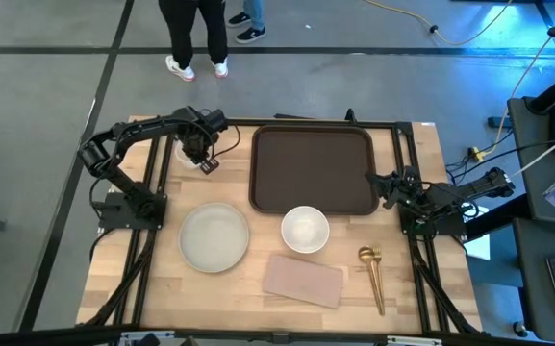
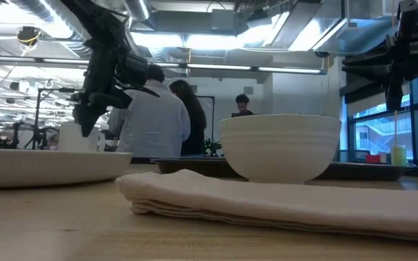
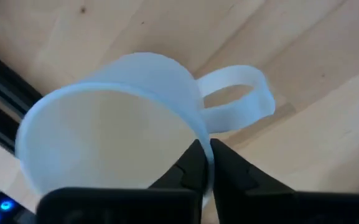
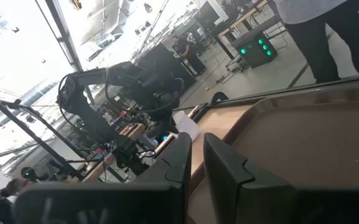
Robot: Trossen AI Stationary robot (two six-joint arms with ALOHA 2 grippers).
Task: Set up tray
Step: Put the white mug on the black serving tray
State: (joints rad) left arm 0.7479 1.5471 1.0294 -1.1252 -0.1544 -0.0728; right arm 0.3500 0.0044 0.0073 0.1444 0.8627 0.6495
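A white mug (image 3: pixel 104 130) with a loop handle stands near the table's far left corner (image 1: pixel 183 150), left of the dark brown tray (image 1: pixel 313 171). My left gripper (image 3: pixel 205 146) comes down on it from above (image 1: pixel 203 159) and is shut on its rim. My right gripper (image 1: pixel 383 185) hangs over the tray's right rim, raised above the table (image 2: pixel 395 94). Its fingers (image 4: pixel 196 140) are slightly open and touch nothing. In the low view the plate hides the mug's base (image 2: pixel 74 136). My left gripper pinches the mug's rim (image 3: pixel 201 127) right beside the handle (image 3: pixel 241 93), one finger inside the cup and one outside. The fingers come from above, pointing down. The mug stays upright. I cannot tell whether its base is on the table.
A white bowl (image 1: pixel 305 229) sits at the tray's near rim. A pale plate (image 1: pixel 214 236) lies to its left, a pinkish-tan napkin (image 1: pixel 302 281) near the front edge and a gold spoon (image 1: pixel 373 274) to the right. A person (image 1: pixel 198 34) stands beyond the far edge.
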